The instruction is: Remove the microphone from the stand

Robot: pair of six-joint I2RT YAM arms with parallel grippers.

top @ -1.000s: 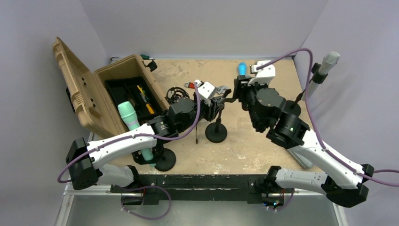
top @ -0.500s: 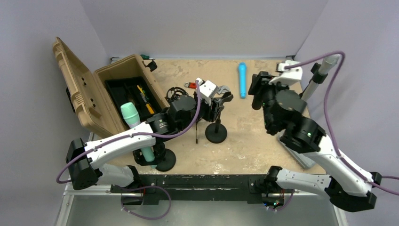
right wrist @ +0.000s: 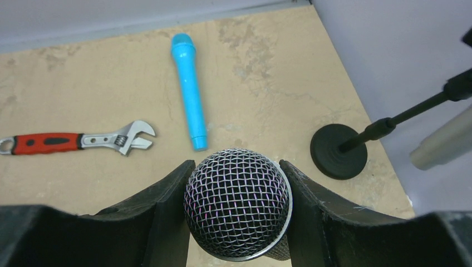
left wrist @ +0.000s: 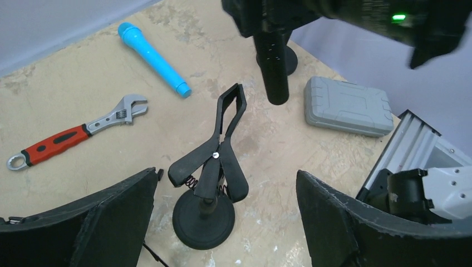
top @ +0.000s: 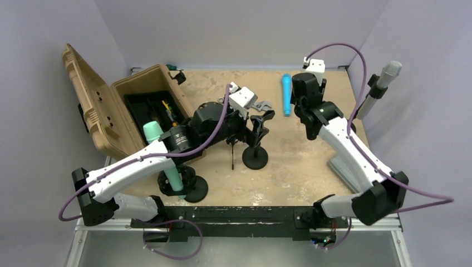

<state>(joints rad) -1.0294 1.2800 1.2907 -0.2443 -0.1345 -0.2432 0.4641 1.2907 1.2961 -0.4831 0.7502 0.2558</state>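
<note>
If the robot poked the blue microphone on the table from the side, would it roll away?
Probably: the blue microphone is a round tube lying flat on the table, so a sideways poke would likely roll it. Its thickness varies along its length, so it may curve. It looks like smooth plastic, probably light and slippery.

The left end effector [left wrist: 225, 175] sits mid-frame in the top view, fingers spread wide. The right end effector [right wrist: 238, 214], upper right of centre, clamps a mesh-headed microphone [right wrist: 236, 189].
</note>
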